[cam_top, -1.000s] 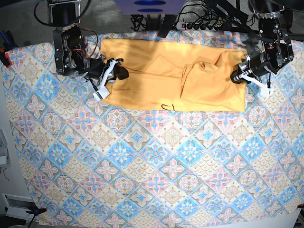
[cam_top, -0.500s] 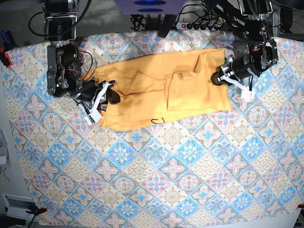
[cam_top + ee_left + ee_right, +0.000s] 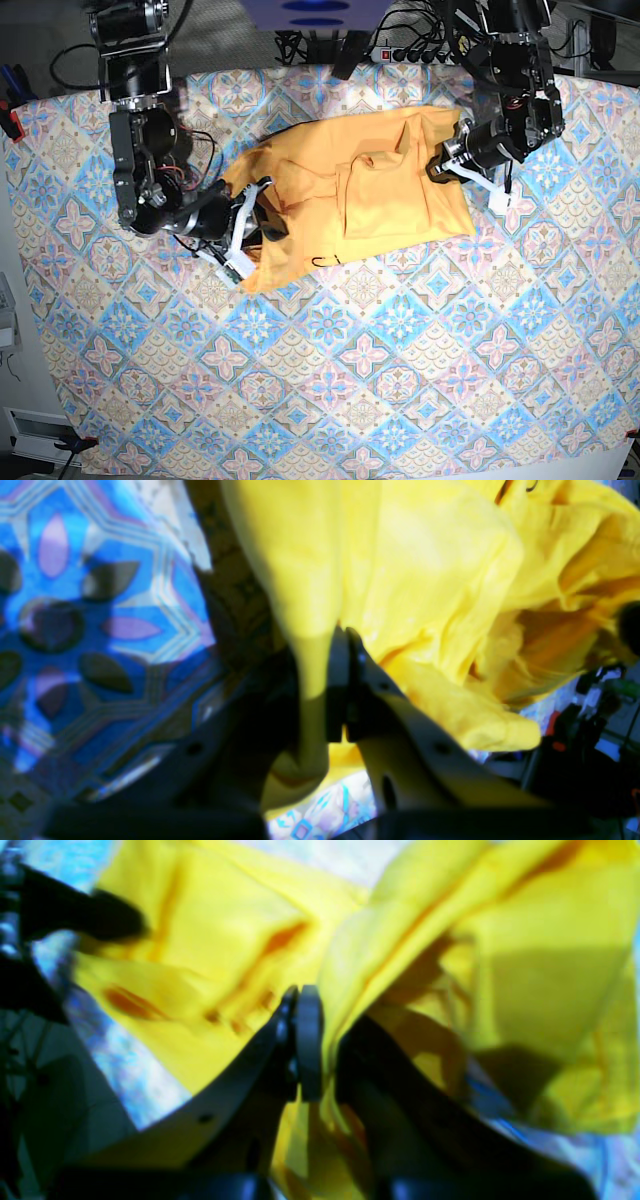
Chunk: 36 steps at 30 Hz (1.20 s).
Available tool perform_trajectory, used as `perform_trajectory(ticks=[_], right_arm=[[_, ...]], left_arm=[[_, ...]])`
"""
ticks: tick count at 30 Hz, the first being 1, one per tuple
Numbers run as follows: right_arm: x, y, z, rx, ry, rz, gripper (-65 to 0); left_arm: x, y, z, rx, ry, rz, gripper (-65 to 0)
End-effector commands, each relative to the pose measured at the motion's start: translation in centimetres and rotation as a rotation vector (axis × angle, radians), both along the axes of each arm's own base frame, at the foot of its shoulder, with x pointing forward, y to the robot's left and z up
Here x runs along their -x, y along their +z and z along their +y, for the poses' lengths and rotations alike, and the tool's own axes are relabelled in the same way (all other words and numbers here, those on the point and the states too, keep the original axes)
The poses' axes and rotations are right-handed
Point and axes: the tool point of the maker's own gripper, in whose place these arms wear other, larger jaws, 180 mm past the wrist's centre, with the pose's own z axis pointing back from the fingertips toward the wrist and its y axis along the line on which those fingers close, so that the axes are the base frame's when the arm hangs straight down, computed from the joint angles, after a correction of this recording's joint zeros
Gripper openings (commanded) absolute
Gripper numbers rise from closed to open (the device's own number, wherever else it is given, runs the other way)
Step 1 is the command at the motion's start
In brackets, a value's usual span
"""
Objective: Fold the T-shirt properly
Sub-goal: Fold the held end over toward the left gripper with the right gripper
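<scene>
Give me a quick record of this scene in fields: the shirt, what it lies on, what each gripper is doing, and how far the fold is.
shirt: T-shirt, yellow-orange, bunched, partly doubled over
surface: patterned tablecloth
left gripper: shut on the shirt's edge nearest it
right gripper: shut on the opposite edge
fold: not finished, cloth rumpled and uneven
background: cables and a power strip behind the table

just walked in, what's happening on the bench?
Two-arm robot is mid-fold on a yellow-orange T-shirt lying on the patterned tablecloth. The left end effector is clamped on one side edge of the shirt and the right end effector on the opposite edge. The shirt is bunched and creased between them, far from a neat fold.
</scene>
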Motion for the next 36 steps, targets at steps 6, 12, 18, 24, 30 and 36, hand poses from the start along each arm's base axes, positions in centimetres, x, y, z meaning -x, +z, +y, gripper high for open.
perform_trajectory(ticks=[6, 12, 18, 24, 30, 36], right_arm=[[0.8, 3.5, 6.6, -0.119, 0.122, -0.076, -64.7], [2.7, 4.5, 11.7, -0.192, 0.212, -0.063, -64.7], [4.2, 5.1, 15.0, -0.242, 0.266, -0.043, -64.6], [5.1, 4.6, 18.1, -0.281, 0.350, -0.035, -64.3], [5.5, 2.7, 19.4, -0.305, 0.362, 0.011, -64.3], [5.0, 3.1, 19.4, -0.327, 0.341, -0.004, -52.8]], left_arm=[[-0.1, -1.3, 1.1, 0.002, 0.051, 0.002, -65.0], [0.1, -1.6, 1.2, 0.002, 0.059, 0.006, -65.0], [0.0, -1.5, 1.2, 0.001, 0.061, 0.005, -65.0], [-0.4, -1.4, 1.3, -0.003, 0.078, -0.019, -65.0], [-0.4, -1.4, 1.3, -0.001, 0.083, -0.023, -65.0], [-0.3, -1.4, 1.3, 0.000, 0.086, -0.022, -65.0]])
